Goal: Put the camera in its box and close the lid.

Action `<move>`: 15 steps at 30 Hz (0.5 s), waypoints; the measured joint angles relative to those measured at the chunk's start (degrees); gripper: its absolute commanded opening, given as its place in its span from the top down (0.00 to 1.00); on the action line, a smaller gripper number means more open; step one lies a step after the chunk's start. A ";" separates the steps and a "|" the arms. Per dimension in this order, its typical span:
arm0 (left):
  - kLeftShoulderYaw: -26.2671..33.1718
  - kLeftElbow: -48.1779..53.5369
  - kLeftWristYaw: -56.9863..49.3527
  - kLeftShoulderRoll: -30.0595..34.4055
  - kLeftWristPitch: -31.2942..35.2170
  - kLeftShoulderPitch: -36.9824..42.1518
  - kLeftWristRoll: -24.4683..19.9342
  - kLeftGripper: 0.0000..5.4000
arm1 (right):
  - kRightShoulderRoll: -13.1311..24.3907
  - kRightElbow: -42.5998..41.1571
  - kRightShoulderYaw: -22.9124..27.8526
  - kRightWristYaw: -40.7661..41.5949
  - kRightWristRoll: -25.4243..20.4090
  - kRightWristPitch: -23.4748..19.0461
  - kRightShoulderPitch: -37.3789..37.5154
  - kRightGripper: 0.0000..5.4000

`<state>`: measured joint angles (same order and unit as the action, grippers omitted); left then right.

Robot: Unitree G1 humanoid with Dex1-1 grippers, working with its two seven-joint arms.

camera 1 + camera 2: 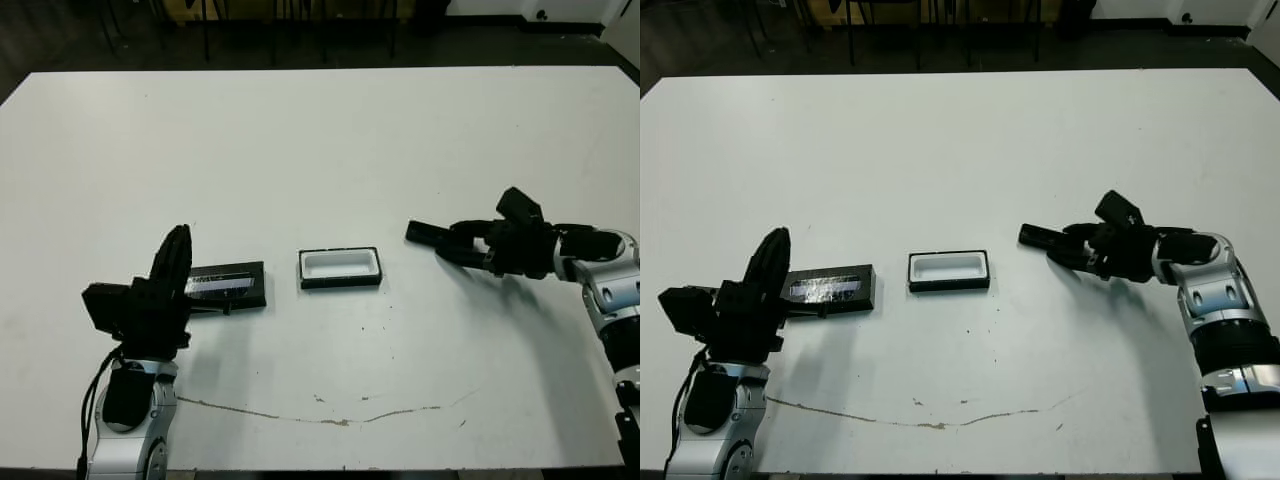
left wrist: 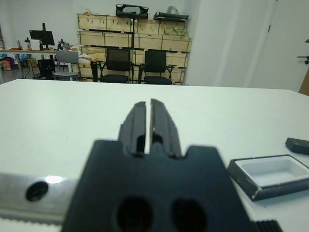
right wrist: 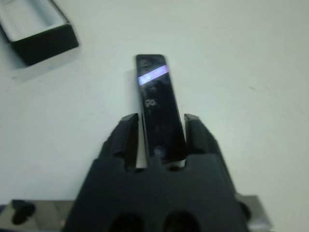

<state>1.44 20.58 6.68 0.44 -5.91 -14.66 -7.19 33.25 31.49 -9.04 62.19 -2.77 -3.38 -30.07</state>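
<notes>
The camera (image 3: 155, 92), a slim black bar with a bluish reflection near its far end, sits between the fingers of my right gripper (image 3: 161, 118), which is shut on it. It points toward the box (image 1: 340, 267), a shallow black tray with a white lining that lies a short way to its left. The lid (image 1: 232, 285), a flat black panel with a silvery strip, lies left of the box. My left gripper (image 1: 178, 245) stands raised beside the lid's left end, its fingers (image 2: 140, 121) shut with nothing in them.
A thin brown crack line (image 1: 330, 418) crosses the table near its front edge. Beyond the far edge of the table are chairs (image 2: 116, 65) and shelves of wooden crates.
</notes>
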 measured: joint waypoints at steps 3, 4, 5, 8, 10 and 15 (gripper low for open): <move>0.03 0.09 -0.14 0.00 0.00 0.00 0.02 1.00 | 0.89 -2.08 -1.31 2.21 0.06 -1.28 0.00 0.83; 0.06 0.11 -0.17 0.00 0.00 0.00 0.02 1.00 | 1.20 -2.78 -1.71 2.66 0.11 -2.03 0.00 0.85; 0.08 0.14 -0.19 0.00 0.00 0.00 0.01 1.00 | 1.61 -3.64 -2.19 3.31 0.14 -3.32 -0.06 0.86; 0.18 0.34 -0.24 0.00 0.38 -0.01 -0.03 1.00 | 3.09 -5.36 -3.63 5.69 0.14 -7.58 -0.84 0.87; 0.23 0.41 -0.35 0.00 0.48 -0.02 -0.02 1.00 | 3.50 -5.66 -4.01 6.71 0.14 -7.99 -0.97 0.87; 0.21 0.59 -0.56 0.00 0.70 -0.03 -0.06 1.00 | 3.67 -5.85 -3.79 7.27 -0.06 -7.85 -0.84 0.87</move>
<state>1.65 21.17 6.12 0.44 -5.22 -14.68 -7.26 36.92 25.64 -12.83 69.46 -2.82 -11.23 -30.91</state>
